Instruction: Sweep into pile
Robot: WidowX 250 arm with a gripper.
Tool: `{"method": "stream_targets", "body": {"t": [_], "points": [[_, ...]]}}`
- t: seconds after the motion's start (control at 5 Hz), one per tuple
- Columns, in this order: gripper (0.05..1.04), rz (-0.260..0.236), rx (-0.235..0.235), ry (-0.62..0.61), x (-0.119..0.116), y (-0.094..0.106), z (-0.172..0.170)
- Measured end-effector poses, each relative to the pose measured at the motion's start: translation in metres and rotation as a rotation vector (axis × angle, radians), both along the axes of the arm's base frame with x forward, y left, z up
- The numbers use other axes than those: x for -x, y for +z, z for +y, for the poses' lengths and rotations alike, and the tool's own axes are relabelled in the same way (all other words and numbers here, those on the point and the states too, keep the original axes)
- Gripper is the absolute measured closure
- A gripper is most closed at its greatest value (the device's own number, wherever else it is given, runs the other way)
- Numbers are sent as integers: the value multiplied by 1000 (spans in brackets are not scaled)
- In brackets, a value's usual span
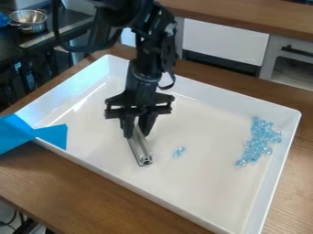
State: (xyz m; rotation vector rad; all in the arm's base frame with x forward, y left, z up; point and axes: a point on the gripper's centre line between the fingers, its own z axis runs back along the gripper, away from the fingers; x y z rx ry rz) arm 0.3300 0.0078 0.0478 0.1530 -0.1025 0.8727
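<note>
So the biggest thing here is the white tray [165, 185], sitting on the wood table [79, 192], and I'd call the sweep mostly done but not quite there. The black arm [143, 59] hangs over the middle of it, and the blue sheet [52, 135] pokes over the left rim. Most of the beads are in one pile [260, 139] near the right wall, though it's more of a loose, straggly strip than a neat heap. The claw [136, 132] is pinching the metal bar [140, 148], which slants down near the tray's middle. Last and smallest, a little clump of strays [179, 152] lies just beside the bar, well apart from the rest. Imo what's left is pushing those strays over to join the others, then maybe tightening up the strip's loose ends.
</note>
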Motion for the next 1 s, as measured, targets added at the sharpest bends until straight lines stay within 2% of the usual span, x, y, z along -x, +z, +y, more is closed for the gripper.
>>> {"method": "stream_targets", "body": {"t": [0.4, 1.0], "points": [[749, 27, 48, -28, -14, 0, -33], [749, 61, 86, -85, -20, -2, -85]]}}
